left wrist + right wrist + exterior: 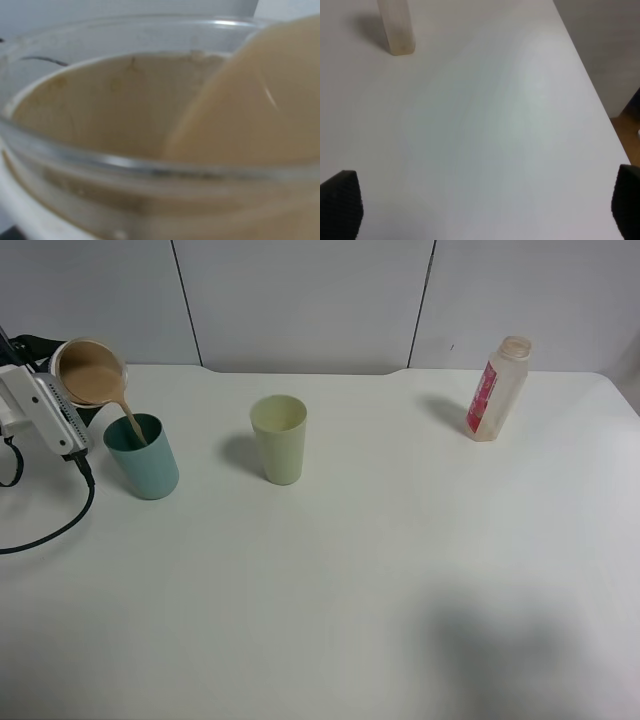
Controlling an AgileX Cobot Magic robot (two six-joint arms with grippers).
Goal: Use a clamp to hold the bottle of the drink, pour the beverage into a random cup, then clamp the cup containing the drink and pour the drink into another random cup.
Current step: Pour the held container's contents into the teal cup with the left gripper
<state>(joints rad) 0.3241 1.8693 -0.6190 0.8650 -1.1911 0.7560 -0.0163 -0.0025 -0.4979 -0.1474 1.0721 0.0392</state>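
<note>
The cup containing the drink (90,372), grasped by the left gripper (66,400), tilts above the teal cup (143,460).

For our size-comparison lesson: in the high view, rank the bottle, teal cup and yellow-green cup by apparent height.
1. Bottle.
2. Yellow-green cup and teal cup: they look alike, so unranked.

The white table (400,570) carries three upright vessels and a cable. The teal cup (148,468) stands just beside the left fingers (58,418), a little below their tips. The pale yellow-green cup (279,445) stands farther out from those fingers, beyond the teal cup. The bottle (497,390), uncapped, stands well ahead of the right fingers (341,202), closer to one finger's side than the other's. A black cable (55,530) loops across the tabletop beneath the left fingers.
</note>
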